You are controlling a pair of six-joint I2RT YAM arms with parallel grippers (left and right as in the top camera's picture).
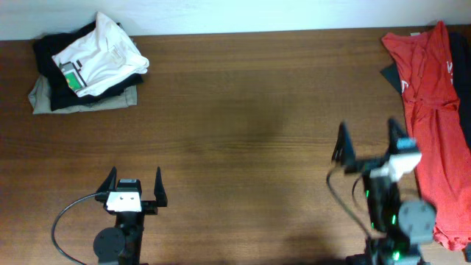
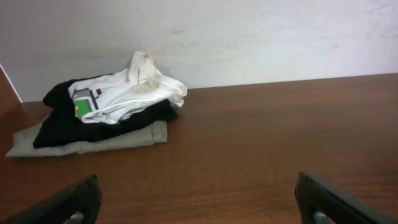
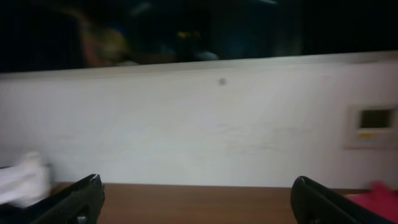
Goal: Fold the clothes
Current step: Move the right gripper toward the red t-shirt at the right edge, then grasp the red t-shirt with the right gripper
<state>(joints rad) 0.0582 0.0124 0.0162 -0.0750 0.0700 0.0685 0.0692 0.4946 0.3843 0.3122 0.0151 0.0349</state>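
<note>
The red-orange T-shirt lies crumpled in a long strip along the table's right edge, partly over a dark garment. A blurred corner of it shows at the lower right of the right wrist view. My right gripper is open and empty, raised just left of the shirt and facing the back wall. My left gripper is open and empty near the front left, over bare wood, far from the shirt. Its two fingertips show at the bottom corners of the left wrist view.
A stack of folded clothes sits at the back left: a white shirt with a green-black patch on black and grey-green garments. A dark garment lies under the red shirt at the right edge. A white wall backs the table.
</note>
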